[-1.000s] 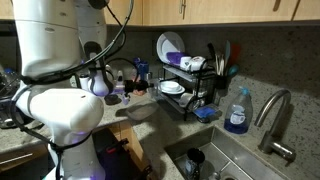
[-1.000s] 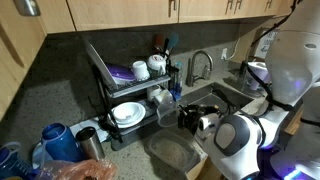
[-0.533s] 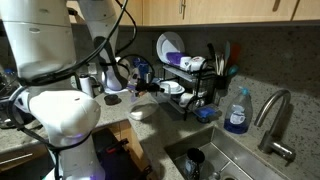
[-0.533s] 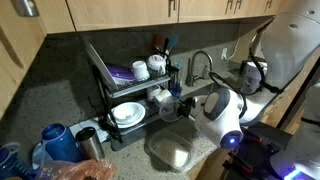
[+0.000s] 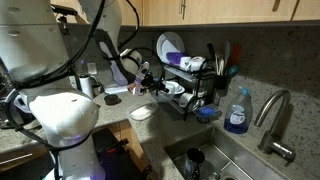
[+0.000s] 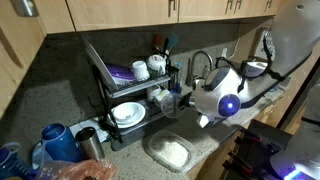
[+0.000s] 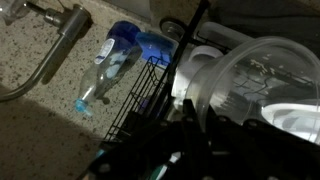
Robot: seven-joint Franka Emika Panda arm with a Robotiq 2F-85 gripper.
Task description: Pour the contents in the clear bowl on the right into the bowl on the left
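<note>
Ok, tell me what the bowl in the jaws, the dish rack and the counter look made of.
The bowl: clear and glossy, probably plastic, possibly glass; you can see through its wall. The dish rack: thin black wire, likely coated metal. The counter: speckled, polished stone, or a laminate imitating it.

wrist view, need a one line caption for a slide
Gripper holding the tilted clear bowl in front of the dish rack, with a blue dish soap bottle and faucet beyond.

Both exterior views are dim, the white robot arm [image 5: 60, 115] glaring bright. The wrist view is soft; shadow covers the speckled stone bench [image 7: 40, 140] toward seven o'clock.
</note>
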